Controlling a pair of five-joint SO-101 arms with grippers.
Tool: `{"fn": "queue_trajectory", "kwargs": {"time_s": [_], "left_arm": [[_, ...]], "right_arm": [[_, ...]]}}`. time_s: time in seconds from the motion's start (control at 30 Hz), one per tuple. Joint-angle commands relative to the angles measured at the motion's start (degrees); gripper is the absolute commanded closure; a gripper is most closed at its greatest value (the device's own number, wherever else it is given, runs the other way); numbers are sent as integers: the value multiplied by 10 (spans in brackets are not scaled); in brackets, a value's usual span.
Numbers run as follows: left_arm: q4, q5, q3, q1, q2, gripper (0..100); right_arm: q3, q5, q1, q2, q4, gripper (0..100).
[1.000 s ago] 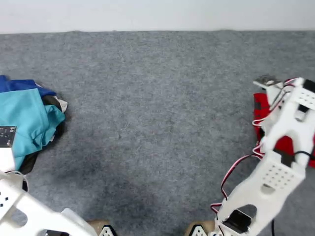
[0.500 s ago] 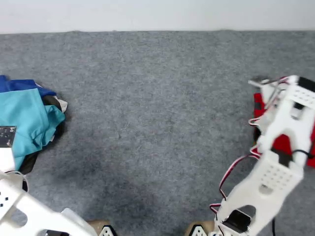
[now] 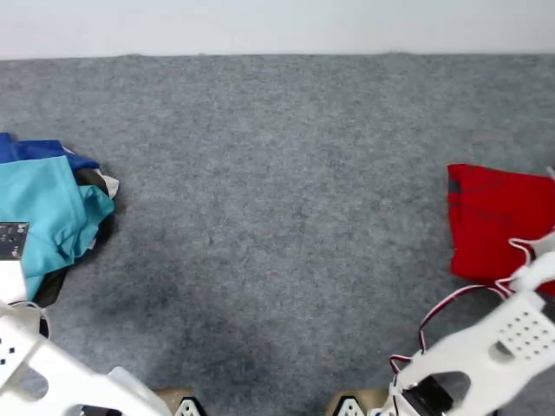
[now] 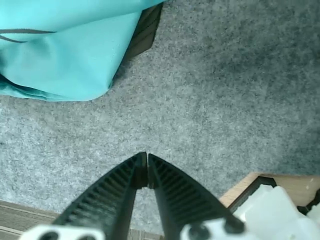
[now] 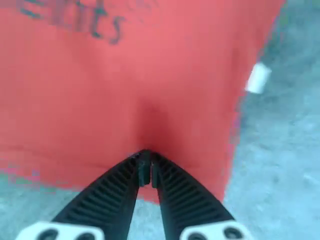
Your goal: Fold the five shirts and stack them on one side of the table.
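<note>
At the left edge of the grey mat [image 3: 277, 173], heaped and crumpled: teal shirt [image 3: 48, 212] on top, blue shirt [image 3: 35, 149] on the far side of it, dark shirt [image 3: 94, 180] poking out underneath. None folded, so most likely parked there as the supply yet to be worked through.

Just near of that heap, left gripper [image 4: 148, 172], clenched on nothing, hovering above bare mat with the teal hem beyond its tips. Probably held low and clear so as not to snag the pile.

Across the middle, a wide stretch of mat, seemingly reserved as folding room.

At the right edge, red shirt [image 3: 499, 217], folded flat into a neat rectangle, small white tag [image 5: 258, 78] showing at one side. Set there presumably as the base of the stack.

Over its near edge, right gripper [image 5: 145, 170], closed tight, no cloth visibly pinched. Hard to tell whether touching the fabric or just above it.

By this layout, one shirt judged done, the rest waiting.
</note>
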Motion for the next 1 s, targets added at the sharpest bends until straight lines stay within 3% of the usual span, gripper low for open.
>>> {"fn": "queue_trajectory", "kwargs": {"time_s": [0.0,0.2,0.4,0.67,0.8,0.97], "left_arm": [[-4,-4,-13,4,-11,985],[52,-3,-116,4,-11,985],[53,-2,-175,4,-11,985],[50,-5,-158,55,-7,958],[12,-5,-153,62,-4,830],[-88,-28,-113,64,-4,803]], "right_arm": [[-25,6,15,0,17,990],[-64,2,7,-100,134,990],[-62,-3,-29,-202,223,990],[56,-132,-84,-345,221,990],[166,-164,-125,-429,221,990],[306,-200,-176,-516,220,990]]}}
